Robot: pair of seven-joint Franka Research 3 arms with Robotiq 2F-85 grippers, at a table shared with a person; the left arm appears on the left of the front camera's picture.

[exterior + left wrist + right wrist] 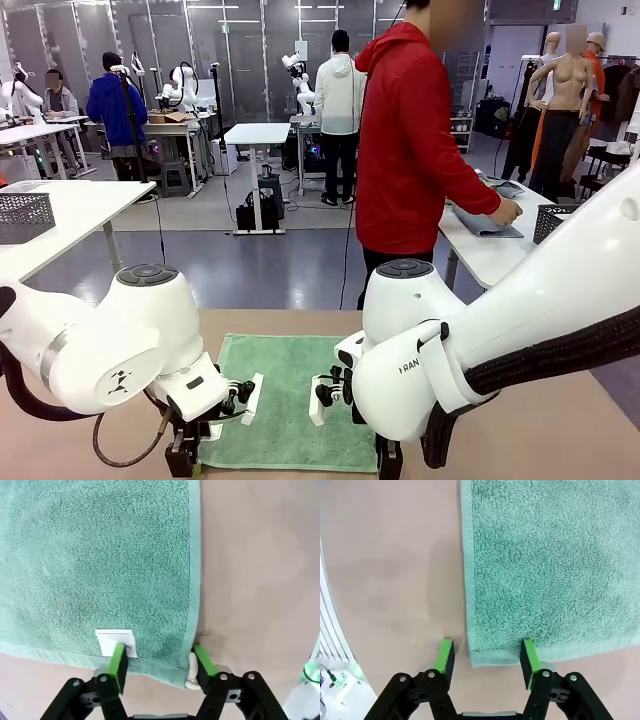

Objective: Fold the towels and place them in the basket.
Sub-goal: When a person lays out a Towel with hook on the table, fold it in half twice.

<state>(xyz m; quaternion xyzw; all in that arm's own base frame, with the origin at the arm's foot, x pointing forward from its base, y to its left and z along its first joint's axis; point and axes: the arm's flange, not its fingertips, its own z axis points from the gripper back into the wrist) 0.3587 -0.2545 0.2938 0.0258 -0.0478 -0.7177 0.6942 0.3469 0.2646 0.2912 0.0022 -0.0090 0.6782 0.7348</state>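
The mint towel (290,390) lies spread flat on the brown tabletop (560,420), between the two arms, its near edge towards the robot.

The left gripper (159,652) is down at the towel's near-left corner. Its fingers stand apart, released, straddling the corner. One pad (118,661) rests on the cloth just beside a white tag (116,642). The other pad (202,661) sits at the towel's near hem, touching a small white loop (191,676) at the corner. Nothing is pinched.

The right gripper (486,645) is at the near-right corner, and its fingers are likewise parted – not clenched. One pad (445,655) stands on bare tabletop just outside the near hem. The other (527,656) stands on the cloth at the side hem, so the corner lies between them. The towel there looks flat; only the hem shows a slight wrinkle.

Across the tabletop a person (405,150) in a red top stands turned towards a white table on the right, one hand (505,212) resting on a grey-blue towel (480,222) that lies flat there. A dark mesh basket (560,222) stands just beside that towel, on the same white table – well apart from the mint towel. A second mesh basket (25,215) stands on another white table at far left.
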